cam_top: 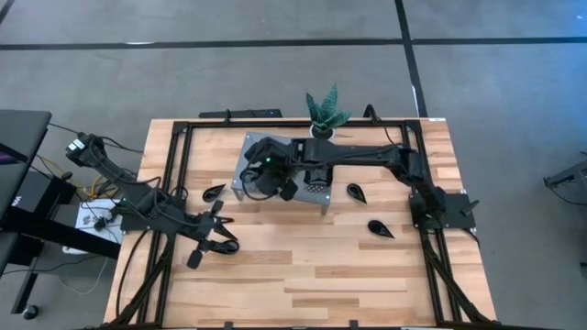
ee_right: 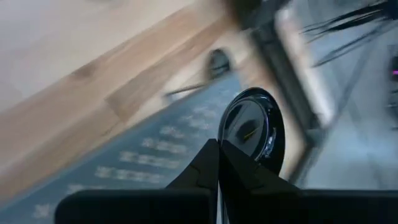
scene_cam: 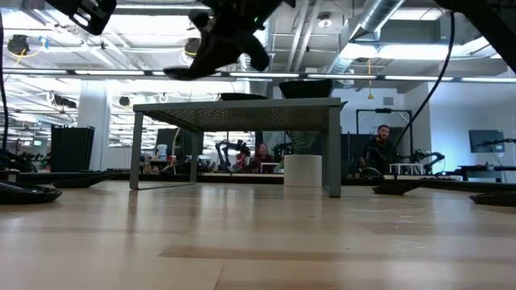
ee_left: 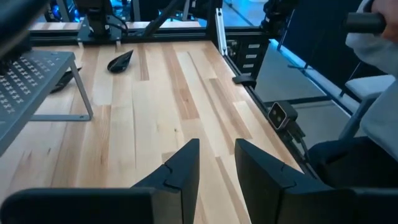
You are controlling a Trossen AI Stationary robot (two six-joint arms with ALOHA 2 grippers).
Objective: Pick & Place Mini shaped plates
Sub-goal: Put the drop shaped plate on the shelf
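1. The right gripper [ee_right: 219, 163] has its jaws closed on the rim of a teardrop-shaped plate [ee_right: 252, 130], held above the left part of the grey perforated stand [cam_top: 316, 191].
2. The left gripper [cam_top: 218, 231] is raised above the left of the wooden surface [cam_top: 321, 275], jaws apart and empty.
3. Four more teardrop plates lie on the surface: two [cam_top: 214, 192] left of the stand, two [cam_top: 355, 192] [cam_top: 380, 228] to its right.
4. A potted plant [cam_top: 326, 112] stands at the far edge.

Bright, even overhead light with soft shadows; the right wrist view is heavily motion-blurred.
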